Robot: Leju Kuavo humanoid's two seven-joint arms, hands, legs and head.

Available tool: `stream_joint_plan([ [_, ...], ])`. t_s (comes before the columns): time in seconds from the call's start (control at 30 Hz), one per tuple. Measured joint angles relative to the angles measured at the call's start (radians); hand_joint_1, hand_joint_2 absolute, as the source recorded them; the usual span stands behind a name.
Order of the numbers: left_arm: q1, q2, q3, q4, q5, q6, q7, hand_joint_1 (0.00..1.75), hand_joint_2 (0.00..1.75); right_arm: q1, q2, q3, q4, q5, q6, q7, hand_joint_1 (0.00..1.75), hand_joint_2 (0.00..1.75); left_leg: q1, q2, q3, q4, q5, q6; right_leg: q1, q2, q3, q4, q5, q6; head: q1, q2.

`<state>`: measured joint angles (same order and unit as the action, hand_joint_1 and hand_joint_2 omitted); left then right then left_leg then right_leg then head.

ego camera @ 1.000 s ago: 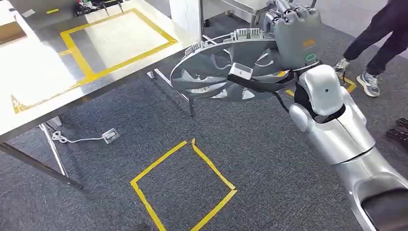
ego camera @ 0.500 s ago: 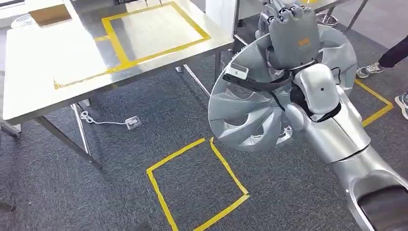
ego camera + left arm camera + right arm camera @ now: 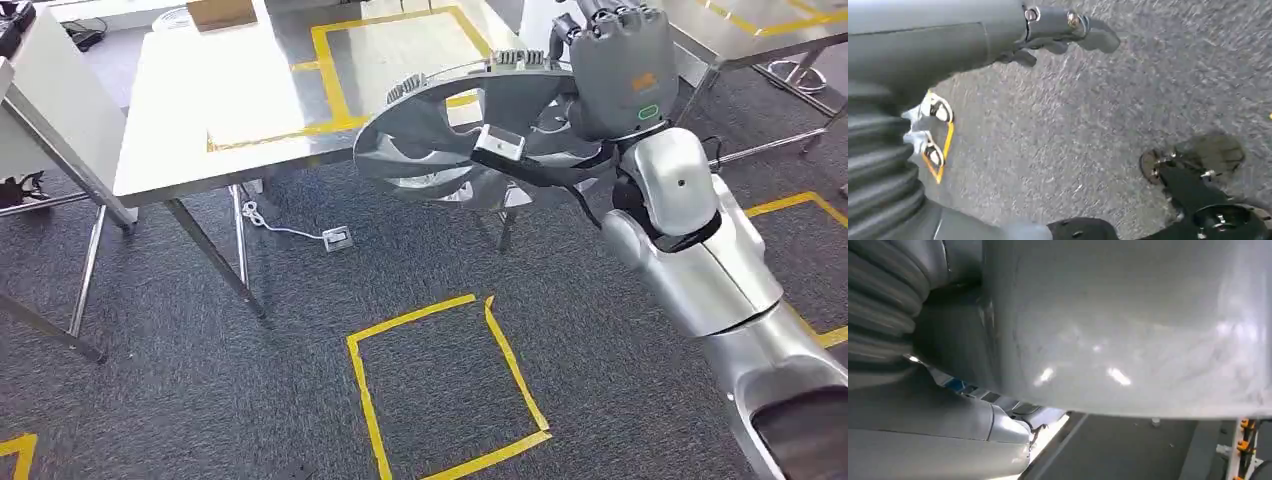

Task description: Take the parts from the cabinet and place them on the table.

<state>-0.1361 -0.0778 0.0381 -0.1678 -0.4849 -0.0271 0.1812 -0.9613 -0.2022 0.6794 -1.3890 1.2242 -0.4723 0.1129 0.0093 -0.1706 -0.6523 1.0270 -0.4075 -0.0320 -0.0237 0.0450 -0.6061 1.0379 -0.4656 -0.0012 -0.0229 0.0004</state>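
My right hand [image 3: 618, 68] holds a large silver wheel cover [image 3: 450, 150] by its rim, out in front of me and lying nearly flat. It hangs at the near right corner of the steel table [image 3: 200, 110], partly over the yellow taped rectangle [image 3: 330, 70] on its top. In the right wrist view the wheel cover's pale surface [image 3: 1128, 325] sits close against the camera. My left hand [image 3: 1058, 30] hangs beside my body above the grey carpet, its fingers open and holding nothing.
A cardboard box [image 3: 222, 12] sits at the table's far edge. A second steel table [image 3: 760, 25] stands at the right. Yellow tape marks a square [image 3: 445, 385] on the carpet before me. A white cable with a plug [image 3: 335, 238] lies under the table.
The whole view has swung as I turned, bringing the table more in front. The wheel cover has tipped from steeply tilted to nearly flat and now reaches over the table's corner.
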Motion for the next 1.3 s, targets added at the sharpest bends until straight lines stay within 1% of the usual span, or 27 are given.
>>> stream_joint_plan([
  [0.03,0.002,0.001,0.0,0.0,0.0,0.0,0.0,0.0,1.75,-0.007,0.003,0.001,0.0,0.0,-0.003,-0.004,1.75,1.75,-0.002,0.043,-0.008,0.012,-0.01,0.001,0.0,-0.013,0.004,-0.006,0.005,-0.008,-0.001,0.0],
  [0.07,0.001,-0.001,0.0,0.0,0.0,0.0,0.001,0.0,1.75,-0.01,0.005,0.0,0.0,0.0,-0.016,-0.006,1.75,1.75,-0.006,0.103,-0.026,0.052,-0.042,-0.001,0.0,-0.021,0.005,-0.009,0.006,-0.016,-0.018,0.0],
  [0.1,-0.003,-0.001,0.0,0.0,0.0,0.0,0.0,0.0,1.75,-0.015,0.005,0.0,0.0,0.0,-0.025,-0.007,1.75,1.75,-0.005,0.14,-0.056,0.12,-0.08,-0.005,0.002,-0.031,0.004,-0.009,0.006,-0.017,-0.019,0.0],
  [0.13,-0.005,-0.001,0.0,0.0,-0.001,0.0,0.0,0.0,1.75,-0.015,0.004,0.0,0.0,-0.001,-0.035,-0.009,1.75,1.75,-0.002,0.159,-0.093,0.206,-0.121,-0.009,0.005,-0.042,0.004,-0.008,0.005,-0.019,-0.02,0.0],
  [0.17,-0.005,-0.002,0.0,0.0,-0.003,0.0,0.0,0.0,1.75,-0.015,0.003,0.0,0.0,-0.003,-0.045,-0.017,1.75,1.75,0.001,0.165,-0.127,0.286,-0.15,-0.013,0.006,-0.052,0.004,-0.008,0.004,-0.02,-0.02,0.0],
  [0.2,-0.004,-0.002,0.0,0.0,-0.004,0.0,0.0,0.0,1.75,-0.014,0.003,0.001,0.001,-0.006,-0.054,-0.024,1.75,1.75,0.003,0.166,-0.14,0.318,-0.152,-0.015,0.006,-0.059,0.004,-0.007,0.004,-0.02,-0.02,0.0],
  [0.27,-0.003,-0.002,0.0,0.0,-0.004,0.0,0.002,0.0,1.75,-0.014,0.003,0.002,0.001,-0.008,-0.06,-0.024,1.75,1.75,0.005,0.166,-0.095,0.237,-0.098,-0.017,0.006,-0.068,0.005,-0.005,0.002,-0.017,-0.02,0.0],
  [0.33,-0.003,0.0,0.0,0.0,-0.004,0.002,0.003,0.0,1.75,-0.016,0.004,0.002,0.001,-0.009,-0.06,-0.023,1.75,1.75,0.007,0.174,0.007,0.048,-0.017,-0.013,0.006,-0.074,0.007,-0.002,-0.003,-0.01,-0.02,0.0],
  [0.37,-0.004,0.0,0.0,0.0,-0.004,0.003,0.004,0.0,1.75,-0.018,0.004,0.002,0.001,-0.008,-0.06,-0.023,1.75,1.75,0.003,0.182,0.027,0.016,-0.039,-0.007,0.011,-0.075,0.004,-0.001,-0.005,-0.005,-0.021,0.0],
  [0.5,-0.002,-0.001,0.0,0.0,-0.006,0.004,0.008,0.0,1.75,-0.019,0.004,0.002,0.001,-0.011,-0.058,-0.022,1.75,1.75,-0.003,0.174,0.026,0.007,-0.034,0.023,0.012,-0.078,0.006,-0.007,-0.003,0.019,-0.021,0.0],
  [0.53,-0.002,-0.003,0.0,-0.001,-0.006,0.004,0.009,0.0,1.75,-0.017,0.003,0.0,0.0,-0.011,-0.058,-0.021,1.75,1.75,0.004,0.173,0.034,-0.001,-0.031,0.032,0.008,-0.07,0.005,0.001,-0.009,0.027,-0.019,0.0],
  [0.57,-0.003,-0.003,0.0,-0.001,-0.006,0.004,0.009,0.0,1.75,-0.018,0.003,-0.001,0.0,-0.011,-0.058,-0.021,1.75,1.75,0.004,0.172,0.036,-0.002,-0.033,0.038,0.007,-0.059,-0.009,0.032,-0.026,0.029,-0.016,0.0],
  [0.67,-0.005,-0.002,0.001,-0.001,-0.007,0.006,0.009,0.0,1.75,-0.012,0.001,-0.002,0.001,-0.012,-0.058,-0.018,1.75,1.75,0.004,0.169,0.038,-0.001,-0.042,0.05,0.007,-0.051,-0.136,0.259,-0.117,0.036,-0.013,0.0],
  [0.7,-0.004,-0.002,0.001,-0.001,-0.007,0.006,0.009,0.0,1.75,-0.007,0.001,-0.002,0.001,-0.01,-0.057,-0.018,1.75,1.75,0.004,0.166,0.039,0.002,-0.045,0.049,0.007,-0.051,-0.171,0.31,-0.122,0.036,-0.012,0.0],
  [0.73,-0.002,-0.003,0.001,-0.001,-0.007,0.006,0.01,0.0,1.75,-0.004,0.001,-0.002,0.001,-0.009,-0.055,-0.018,1.75,1.75,0.004,0.164,0.043,0.004,-0.049,0.048,0.005,-0.051,-0.178,0.304,-0.097,0.036,-0.011,0.0],
  [0.77,-0.002,-0.005,0.001,-0.001,-0.007,0.006,0.01,0.0,1.75,-0.004,0.001,-0.002,0.0,-0.006,-0.052,-0.017,1.75,1.75,0.004,0.161,0.049,0.005,-0.055,0.045,0.004,-0.051,-0.158,0.249,-0.053,0.035,-0.011,0.0],
  [0.83,-0.002,-0.008,0.001,-0.001,-0.007,0.007,0.009,0.0,1.75,-0.006,0.001,-0.002,0.0,-0.002,-0.05,-0.016,1.75,1.75,0.006,0.154,0.066,0.008,-0.071,0.037,0.003,-0.051,-0.073,0.074,0.043,0.031,-0.01,0.0],
  [0.87,-0.002,-0.008,0.001,0.0,-0.007,0.007,0.009,0.0,1.75,-0.006,0.001,-0.002,0.0,-0.001,-0.05,-0.016,1.75,1.75,0.005,0.153,0.071,0.008,-0.078,0.03,0.004,-0.05,-0.043,0.018,0.044,0.029,-0.008,0.0],
  [0.9,-0.004,-0.008,0.001,0.0,-0.007,0.007,0.009,0.0,1.75,-0.008,0.002,-0.002,0.0,0.0,-0.048,-0.015,1.75,1.75,0.0,0.15,0.07,0.013,-0.088,0.022,0.011,-0.05,-0.033,-0.002,0.021,0.025,-0.006,0.0],
  [1.0,-0.001,-0.009,0.001,0.0,-0.009,0.007,0.01,0.0,1.75,-0.005,0.001,-0.003,0.0,0.004,-0.045,-0.007,1.75,1.75,0.003,0.151,0.087,-0.005,-0.099,0.005,0.016,-0.047,-0.027,-0.001,0.006,0.004,-0.006,0.0],
  [1.07,-0.002,-0.009,0.001,-0.003,-0.009,0.008,0.01,0.0,1.75,-0.004,0.003,-0.005,-0.007,0.013,-0.044,-0.002,1.75,1.75,0.003,0.158,0.088,0.025,-0.11,-0.003,0.006,-0.047,0.008,-0.014,-0.004,-0.011,-0.011,0.0],
  [1.1,-0.003,-0.01,0.001,-0.003,-0.009,0.008,0.01,0.0,1.75,-0.006,0.004,-0.005,-0.007,0.016,-0.043,0.002,1.75,1.75,0.003,0.161,0.051,0.088,-0.129,-0.005,0.007,-0.05,0.023,-0.015,-0.014,-0.018,-0.016,0.0],
  [1.17,0.0,-0.011,0.001,-0.002,-0.009,0.008,0.011,0.0,1.75,-0.001,0.005,-0.004,-0.007,0.02,-0.038,0.001,1.75,1.75,0.003,0.162,-0.063,0.261,-0.174,-0.008,0.01,-0.052,0.054,-0.017,-0.043,-0.023,-0.018,0.0],
  [1.2,0.004,-0.012,0.001,-0.001,-0.008,0.009,0.011,0.0,1.75,0.003,0.005,-0.004,-0.007,0.02,-0.037,0.001,1.75,1.75,0.003,0.162,-0.112,0.315,-0.169,-0.008,0.012,-0.052,0.071,-0.017,-0.058,-0.024,-0.018,0.0],
  [1.23,0.006,-0.012,0.002,-0.002,-0.007,0.013,0.009,0.0,1.75,0.006,0.005,-0.004,-0.007,0.02,-0.036,0.001,1.75,1.75,0.003,0.163,-0.142,0.322,-0.139,-0.007,0.013,-0.051,0.092,-0.017,-0.074,-0.024,-0.018,0.0],
  [1.27,0.006,-0.012,0.002,-0.002,-0.007,0.014,0.01,0.0,1.75,0.006,0.005,-0.004,-0.007,0.021,-0.034,0.001,1.75,1.75,0.003,0.163,-0.149,0.282,-0.079,-0.005,0.013,-0.05,0.116,-0.018,-0.093,-0.022,-0.017,0.0],
  [1.3,0.011,-0.012,0.002,-0.001,-0.007,0.014,0.011,0.0,1.75,0.005,0.007,-0.004,-0.007,0.02,-0.034,0.001,1.75,1.75,0.003,0.164,-0.136,0.2,0.002,-0.001,0.014,-0.048,0.144,-0.02,-0.114,-0.019,-0.019,0.0],
])
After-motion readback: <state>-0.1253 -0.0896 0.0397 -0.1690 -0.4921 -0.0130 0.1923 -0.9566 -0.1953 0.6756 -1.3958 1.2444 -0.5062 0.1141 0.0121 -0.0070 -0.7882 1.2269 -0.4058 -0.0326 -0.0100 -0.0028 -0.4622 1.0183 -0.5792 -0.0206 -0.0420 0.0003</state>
